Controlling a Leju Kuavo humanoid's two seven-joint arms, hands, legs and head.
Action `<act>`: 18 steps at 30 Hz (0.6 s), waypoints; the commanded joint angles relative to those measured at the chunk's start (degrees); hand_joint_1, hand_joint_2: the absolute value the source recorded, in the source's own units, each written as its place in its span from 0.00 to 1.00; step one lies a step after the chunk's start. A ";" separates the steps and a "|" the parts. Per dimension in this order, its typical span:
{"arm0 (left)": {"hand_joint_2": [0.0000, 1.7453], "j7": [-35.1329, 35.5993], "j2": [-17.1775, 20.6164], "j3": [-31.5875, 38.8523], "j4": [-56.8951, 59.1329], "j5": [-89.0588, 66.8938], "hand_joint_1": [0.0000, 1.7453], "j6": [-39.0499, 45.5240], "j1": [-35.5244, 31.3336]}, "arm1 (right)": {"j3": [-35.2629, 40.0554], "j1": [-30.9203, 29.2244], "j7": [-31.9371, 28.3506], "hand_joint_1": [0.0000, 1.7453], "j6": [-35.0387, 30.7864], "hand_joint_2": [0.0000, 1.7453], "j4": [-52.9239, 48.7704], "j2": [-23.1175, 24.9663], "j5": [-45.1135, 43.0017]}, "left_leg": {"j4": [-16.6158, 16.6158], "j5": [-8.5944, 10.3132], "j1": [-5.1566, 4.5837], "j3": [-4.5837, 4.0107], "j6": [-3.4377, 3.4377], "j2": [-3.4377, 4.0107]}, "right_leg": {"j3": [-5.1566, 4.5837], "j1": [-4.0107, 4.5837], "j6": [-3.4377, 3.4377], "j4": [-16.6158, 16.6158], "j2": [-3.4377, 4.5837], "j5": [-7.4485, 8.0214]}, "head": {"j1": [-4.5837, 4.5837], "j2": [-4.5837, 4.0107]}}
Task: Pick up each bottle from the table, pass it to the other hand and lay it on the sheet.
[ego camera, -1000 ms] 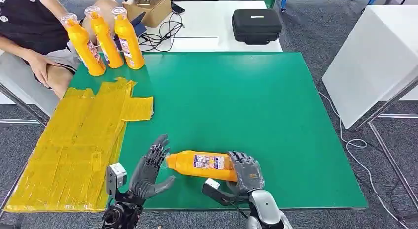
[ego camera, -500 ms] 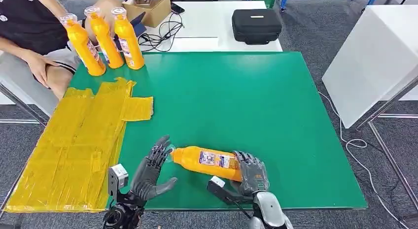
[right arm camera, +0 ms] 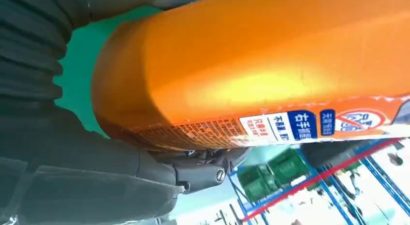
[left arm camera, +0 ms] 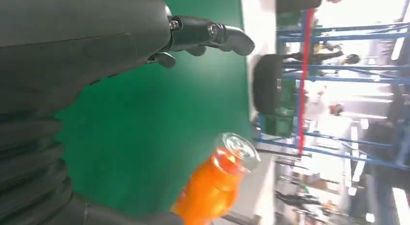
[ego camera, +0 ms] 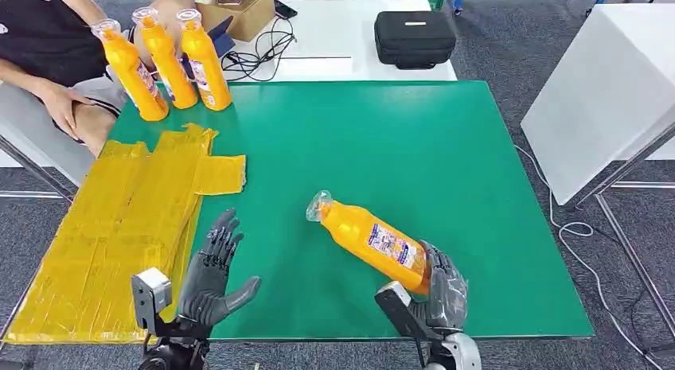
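Right robot hand (ego camera: 442, 289) is grasping the base of an orange bottle (ego camera: 370, 239), holding it tilted above the green counter (ego camera: 414, 147), clear cap pointing away toward the counter's middle. Left robot hand (ego camera: 211, 270) is hanging released beside the yellow sheet (ego camera: 111, 219), fingers spread, palm facing the bottle, well apart from it. Three more orange bottles (ego camera: 163, 60) are standing upright at the far left corner. A seated person (ego camera: 48, 60) is sitting just beyond them.
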 commanded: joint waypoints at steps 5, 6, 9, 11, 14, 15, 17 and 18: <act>1.00 1.87 1.93 -9.46 1.93 4.59 0.00 1.44 -7.76 | 0.18 -4.77 -1.44 1.00 -5.29 1.00 -1.02 2.01 2.60 | 0.01 -0.01 0.02 0.06 -0.04 -0.07 | 0.11 0.01 0.06 -0.03 -0.14 -0.03 | 0.02 0.00; 1.00 2.00 2.34 -10.42 2.31 4.93 0.00 1.63 -8.98 | -0.23 -5.44 -1.92 1.00 -5.29 1.00 -0.72 2.67 3.85 | 0.02 -0.03 0.02 0.10 -0.05 -0.05 | 0.14 0.02 0.07 -0.02 -0.13 -0.05 | 0.02 0.00; 1.00 2.37 2.59 -11.52 2.87 5.68 0.00 1.97 -10.38 | -1.21 -6.72 -2.75 1.00 -5.29 1.00 -0.17 3.62 5.72 | 0.00 0.00 0.00 0.10 -0.05 -0.02 | 0.13 -0.01 0.05 0.00 -0.10 -0.03 | 0.00 0.00; 1.00 2.37 2.59 -11.52 2.87 5.68 0.00 1.97 -10.38 | -1.21 -6.72 -2.75 1.00 -5.29 1.00 -0.17 3.62 5.72 | -0.03 0.02 0.00 0.10 -0.03 -0.01 | 0.12 -0.01 0.04 -0.04 -0.07 -0.01 | 0.02 0.00; 1.00 2.38 3.53 -13.43 4.38 5.78 0.00 1.72 -10.70 | -4.20 -6.30 -7.07 1.00 -5.29 1.00 -1.16 5.36 7.28 | -0.05 -0.03 0.01 0.22 -0.06 -0.04 | 0.26 0.01 0.05 -0.08 -0.13 -0.06 | 0.00 0.00; 1.00 2.38 3.10 -13.57 5.34 5.81 0.00 1.71 -11.16 | -4.44 -6.79 -8.31 1.00 -5.29 1.00 -0.66 5.60 6.98 | -0.04 -0.02 0.00 0.19 -0.04 -0.06 | 0.22 -0.01 0.05 -0.07 -0.13 -0.06 | 0.02 0.00; 1.00 2.43 2.33 -13.60 7.40 6.64 0.00 1.63 -12.82 | -4.47 -8.04 -10.51 1.00 -5.29 1.00 0.61 6.56 8.03 | -0.05 -0.04 0.00 0.23 -0.05 -0.01 | 0.24 -0.01 0.06 -0.07 -0.09 -0.06 | 0.02 0.00; 1.00 2.43 2.24 -13.77 8.44 6.82 0.00 1.54 -13.95 | -4.49 -8.62 -11.52 1.00 -5.29 1.00 1.15 7.40 9.38 | -0.04 0.01 0.00 0.13 -0.04 -0.02 | 0.14 -0.01 0.04 -0.06 -0.09 -0.02 | 0.00 0.00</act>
